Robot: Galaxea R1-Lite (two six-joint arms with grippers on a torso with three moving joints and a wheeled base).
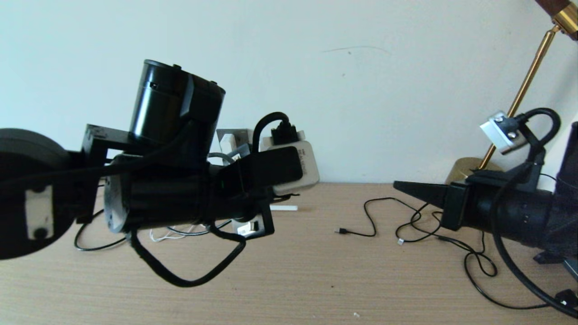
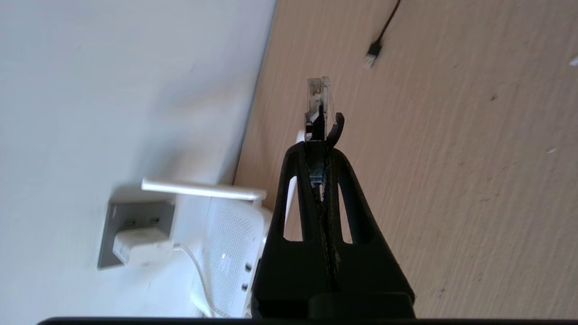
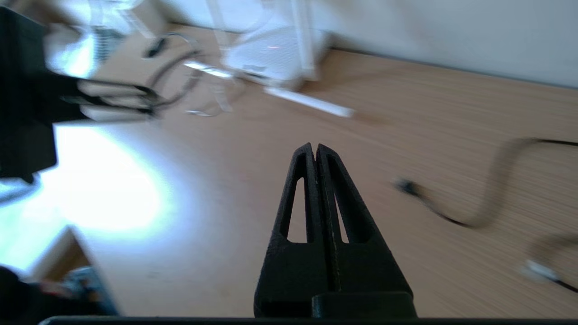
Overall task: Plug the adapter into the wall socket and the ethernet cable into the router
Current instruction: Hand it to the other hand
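Note:
My left gripper (image 2: 317, 146) is shut on the ethernet cable; its clear boxy connector (image 2: 318, 101) sticks out past the fingertips, above the wooden table. The white router (image 2: 230, 253) stands against the wall beside the gripper, apart from the connector, one antenna (image 2: 203, 189) showing. The white adapter (image 2: 137, 247) sits in the grey wall socket (image 2: 135, 214), its thin cord trailing down. In the head view my left arm hides most of the router (image 1: 308, 168). My right gripper (image 1: 397, 185) hovers at the right, shut and empty, seen also in its wrist view (image 3: 315, 148).
Thin black cords with small plugs (image 1: 343, 231) lie tangled on the table (image 1: 316, 280) under my right arm. A white stick (image 1: 283, 208) lies in front of the router. A brass lamp (image 1: 524, 90) stands at the back right.

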